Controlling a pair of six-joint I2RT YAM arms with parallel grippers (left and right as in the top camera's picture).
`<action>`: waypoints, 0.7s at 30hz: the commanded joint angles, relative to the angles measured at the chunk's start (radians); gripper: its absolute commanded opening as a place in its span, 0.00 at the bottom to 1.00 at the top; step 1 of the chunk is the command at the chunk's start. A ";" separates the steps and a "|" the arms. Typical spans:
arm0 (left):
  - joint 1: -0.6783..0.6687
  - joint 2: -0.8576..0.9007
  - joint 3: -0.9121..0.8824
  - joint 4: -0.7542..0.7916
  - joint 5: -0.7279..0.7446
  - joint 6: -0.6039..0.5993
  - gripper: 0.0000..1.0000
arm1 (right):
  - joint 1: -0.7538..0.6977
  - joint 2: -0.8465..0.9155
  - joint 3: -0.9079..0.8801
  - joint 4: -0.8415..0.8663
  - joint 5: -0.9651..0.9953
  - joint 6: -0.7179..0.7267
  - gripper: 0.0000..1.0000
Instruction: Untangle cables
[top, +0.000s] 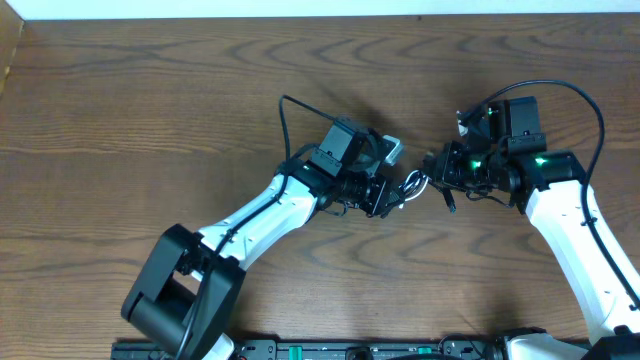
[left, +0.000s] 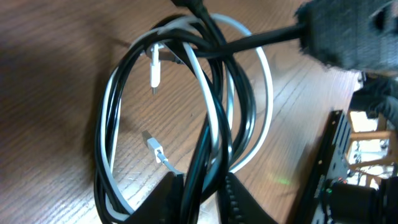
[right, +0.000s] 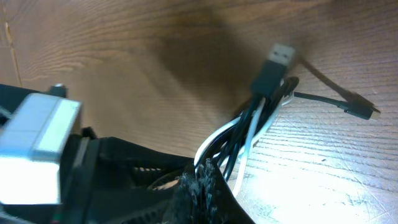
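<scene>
The cables, one black (left: 118, 81) and one white (left: 267, 81), lie wound together as a loose coil (top: 413, 185) at the table's middle, between both grippers. My left gripper (left: 202, 199) is closing on black and white strands at the coil's near side, with its fingers (left: 239, 202) pressing them from both sides. My right gripper (right: 208, 180) is shut on the opposite side of the bundle (right: 249, 124); in the left wrist view it shows as a dark fuzzy block (left: 348, 31). A black USB plug (right: 273, 65), a small black plug (right: 364, 109) and a white plug (left: 154, 73) hang free.
The wooden table (top: 150, 110) spreads wide to the left and back. The left arm (top: 260, 215) runs from the front left and the right arm (top: 575, 230) from the front right. A dark rail (top: 350, 350) lines the front edge.
</scene>
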 joint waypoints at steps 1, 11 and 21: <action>-0.005 0.047 -0.003 0.013 -0.008 -0.003 0.13 | -0.011 -0.011 0.005 -0.005 -0.003 -0.020 0.01; 0.034 -0.056 0.008 0.009 -0.005 -0.066 0.07 | -0.013 -0.010 0.005 -0.025 0.204 0.017 0.01; 0.087 -0.308 0.008 -0.130 -0.009 -0.066 0.08 | -0.062 0.017 0.005 -0.053 0.475 0.057 0.01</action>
